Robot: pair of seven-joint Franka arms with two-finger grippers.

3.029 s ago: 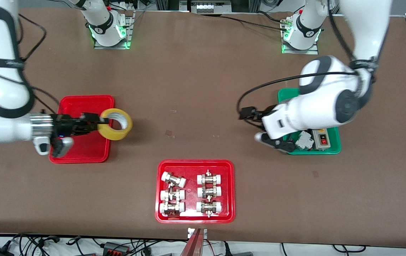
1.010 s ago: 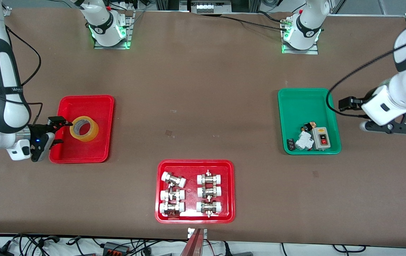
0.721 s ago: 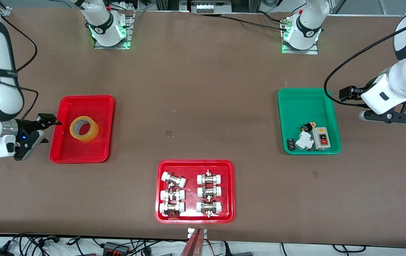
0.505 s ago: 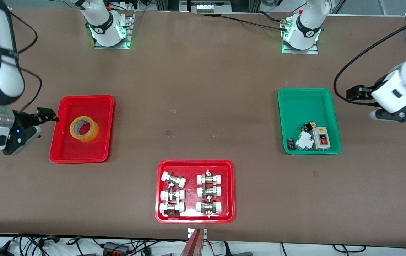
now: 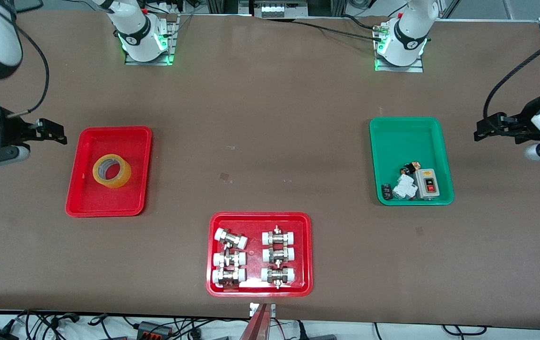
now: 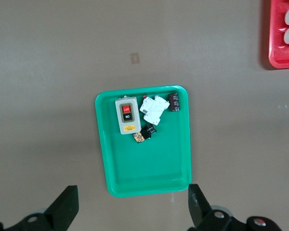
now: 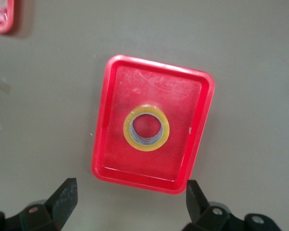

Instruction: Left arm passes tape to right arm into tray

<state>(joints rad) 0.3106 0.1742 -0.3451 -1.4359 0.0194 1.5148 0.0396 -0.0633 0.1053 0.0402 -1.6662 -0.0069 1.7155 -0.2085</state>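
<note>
Yellowish tape (image 5: 111, 171) lies flat on the floor of the plain red tray (image 5: 137, 141), hollow core facing up, and you can see it clear of every wall of the tray in the right wrist view (image 7: 146, 127). That tray (image 7: 202, 110) sits on the brown table (image 5: 270, 118) toward the right arm's end, about midway between the edge with the arm bases and the edge nearest the front camera.

Your right pincer (image 5: 55, 133) hangs over bare table at the right arm's end edge, just beside the tray but not over it. Its fingers (image 7: 65, 195) are spread wide and carry nothing.

Your left pincer (image 5: 487, 131) hangs over bare table at the left arm's end edge, beside the green tray (image 5: 407, 125). Its fingers (image 6: 67, 207) are spread too, with nothing between them.

In the green tray you have a grey switch box with a red button (image 5: 427, 182), a white part (image 5: 405, 186) and a few small dark parts, all crowded at the end nearer the front camera.

Near the middle of the table edge closest to the front camera sits a second red tray (image 5: 260, 217) holding metal fittings with white caps (image 5: 230, 238) in two columns.
</note>
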